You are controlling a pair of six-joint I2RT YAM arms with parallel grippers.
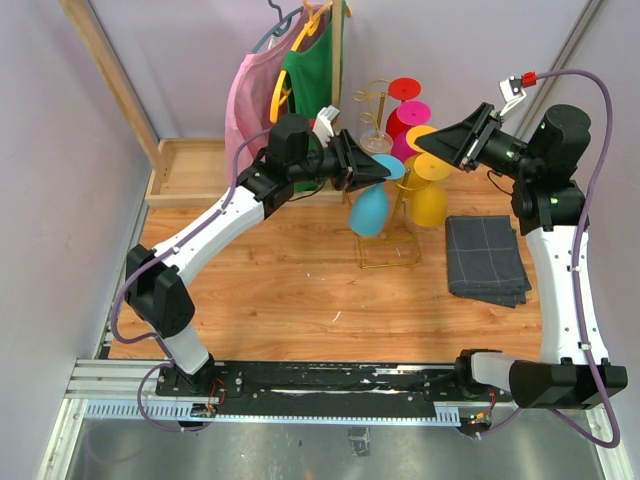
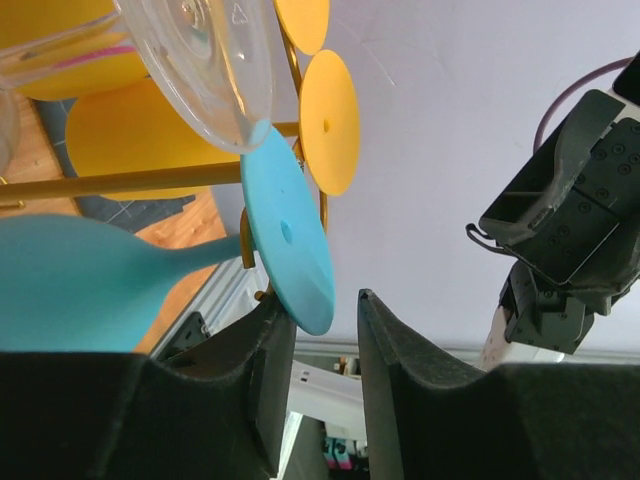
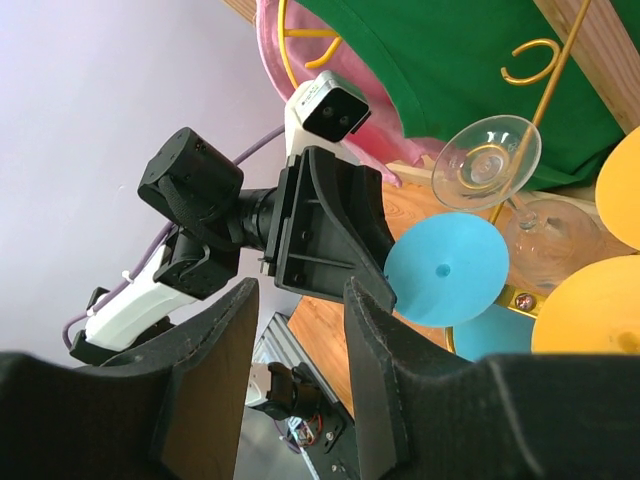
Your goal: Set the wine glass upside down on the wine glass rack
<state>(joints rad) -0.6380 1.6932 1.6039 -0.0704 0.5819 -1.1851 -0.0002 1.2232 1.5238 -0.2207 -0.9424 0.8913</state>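
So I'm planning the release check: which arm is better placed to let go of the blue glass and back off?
Left. Its gripper is right at the blue glass's foot on the rack, jaws parted; the right gripper is farther away.

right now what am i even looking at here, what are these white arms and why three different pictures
These are two robot arms bolted at the near edge of a wooden table. The overhead picture comes from a fixed camera above and behind them. The other two come from cameras on each wrist, so each shows its own dark jaws at the bottom.

Mid-table stands the gold wine glass rack, with plastic glasses hanging upside down on it: yellow, pink, clear, and a blue wine glass. A folded grey cloth lies to the right; clothes on hangers sit at the back.

The left gripper has its jaws apart around the edge of the blue glass's round foot, which rests on a rack arm. The right gripper faces it with its jaws open, holding nothing.
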